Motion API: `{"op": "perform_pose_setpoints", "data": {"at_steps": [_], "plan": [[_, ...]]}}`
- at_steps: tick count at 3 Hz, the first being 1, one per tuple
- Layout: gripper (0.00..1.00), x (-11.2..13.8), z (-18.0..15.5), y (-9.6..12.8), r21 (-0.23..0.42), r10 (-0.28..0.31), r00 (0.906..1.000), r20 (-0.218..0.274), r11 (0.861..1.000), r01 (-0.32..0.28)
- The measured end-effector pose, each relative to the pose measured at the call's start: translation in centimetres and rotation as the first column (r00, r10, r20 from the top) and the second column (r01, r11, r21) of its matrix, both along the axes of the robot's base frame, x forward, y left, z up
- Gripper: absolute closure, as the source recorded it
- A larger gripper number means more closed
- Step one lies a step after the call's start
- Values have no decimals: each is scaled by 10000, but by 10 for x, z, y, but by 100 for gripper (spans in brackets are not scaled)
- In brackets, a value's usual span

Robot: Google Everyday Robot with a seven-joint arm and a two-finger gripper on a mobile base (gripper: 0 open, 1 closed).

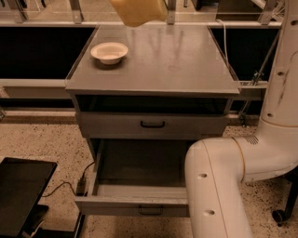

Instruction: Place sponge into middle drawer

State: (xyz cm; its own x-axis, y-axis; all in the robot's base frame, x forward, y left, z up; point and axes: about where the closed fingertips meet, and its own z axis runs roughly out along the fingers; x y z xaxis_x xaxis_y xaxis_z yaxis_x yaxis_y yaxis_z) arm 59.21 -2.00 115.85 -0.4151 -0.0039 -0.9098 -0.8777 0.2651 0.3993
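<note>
In the camera view, the pale yellow foam sponge hangs in the air at the very top edge, above the far side of the grey flat surface of the cabinet and well apart from the pulled-out grey metal drawer below, which I take to be the bottom one. The gripper lies beyond the top edge, out of sight, so I cannot tell whether its fingers are clamped on the sponge, though something must be holding it up. A white shallow bowl sits on the surface's left part. The thick white robot arm bends across the drawer's right front corner. The likely risks are these: if the sponge is let go too soon, it lands on the surface or by the bowl. On the way down it could catch the surface's front edge, and the arm's elbow could nudge the drawer.
</note>
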Motion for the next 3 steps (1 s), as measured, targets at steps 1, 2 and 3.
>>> {"op": "perform_pose_setpoints", "data": {"at_steps": [1,2,3], "plan": [[59,0,0,0,0,0,10000,0,10000,0],[35,0,0,0,0,0,10000,0,10000,0],[12,0,0,0,0,1,10000,0,10000,-1]]}}
